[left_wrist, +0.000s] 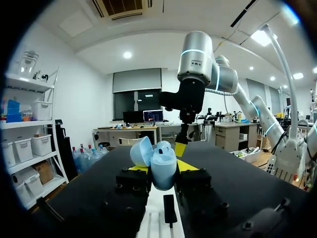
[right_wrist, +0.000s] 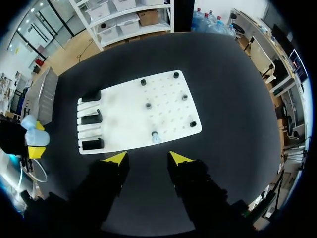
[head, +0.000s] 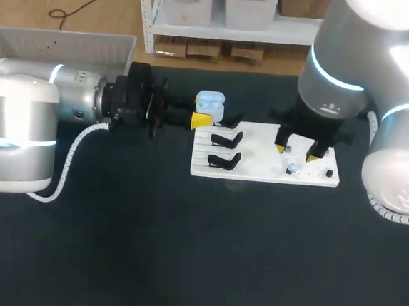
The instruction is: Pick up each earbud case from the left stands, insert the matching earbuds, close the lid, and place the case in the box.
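Looming at the head view's upper right, my right arm [head: 356,59] holds the right gripper [head: 296,153], fingers apart and empty, over the white board [head: 260,173]. At upper centre my left gripper [left_wrist: 162,167] is clamped on the pale-blue earbud case [head: 210,105], lid open. Risk, as I judge it: an off-centre pinch could flick the small earbud [right_wrist: 155,136] off the board.

Silver-white arms [head: 20,130], black yellow-tipped hands [head: 296,153]
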`<state>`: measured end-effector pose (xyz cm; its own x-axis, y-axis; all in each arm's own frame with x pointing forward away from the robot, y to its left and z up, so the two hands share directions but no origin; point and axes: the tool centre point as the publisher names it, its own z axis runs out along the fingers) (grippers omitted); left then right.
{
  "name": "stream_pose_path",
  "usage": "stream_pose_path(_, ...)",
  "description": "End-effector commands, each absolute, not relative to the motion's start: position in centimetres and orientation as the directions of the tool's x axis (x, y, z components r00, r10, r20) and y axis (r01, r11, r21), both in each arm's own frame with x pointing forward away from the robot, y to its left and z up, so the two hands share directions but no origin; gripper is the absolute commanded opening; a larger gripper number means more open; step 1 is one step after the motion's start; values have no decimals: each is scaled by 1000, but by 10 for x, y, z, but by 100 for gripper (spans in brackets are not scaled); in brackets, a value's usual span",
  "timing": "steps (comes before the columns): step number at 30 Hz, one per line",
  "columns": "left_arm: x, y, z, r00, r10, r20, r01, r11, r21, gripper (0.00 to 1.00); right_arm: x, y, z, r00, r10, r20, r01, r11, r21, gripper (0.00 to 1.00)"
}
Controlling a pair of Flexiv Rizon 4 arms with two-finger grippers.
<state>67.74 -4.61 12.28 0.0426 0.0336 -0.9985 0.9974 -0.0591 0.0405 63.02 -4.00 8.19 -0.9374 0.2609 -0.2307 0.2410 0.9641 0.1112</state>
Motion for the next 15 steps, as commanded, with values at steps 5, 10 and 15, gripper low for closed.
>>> stream_pose_path(5, 678, -46, 122, 43, 34, -999, 997, -61, 41, 0, 642, -46, 60, -937, 265, -226, 243, 962, 121, 48)
stream_pose_path(10, 678, -46, 122, 43, 34, -999, 997, -61, 41, 0, 643, -48, 50, -941, 259, -219, 235, 963, 130, 48)
stream_pose_path(15, 678, -46, 122, 43, 34, -999, 997, -61, 41, 0, 642, -51, 40, -944, 252, -212, 227, 965, 133, 48)
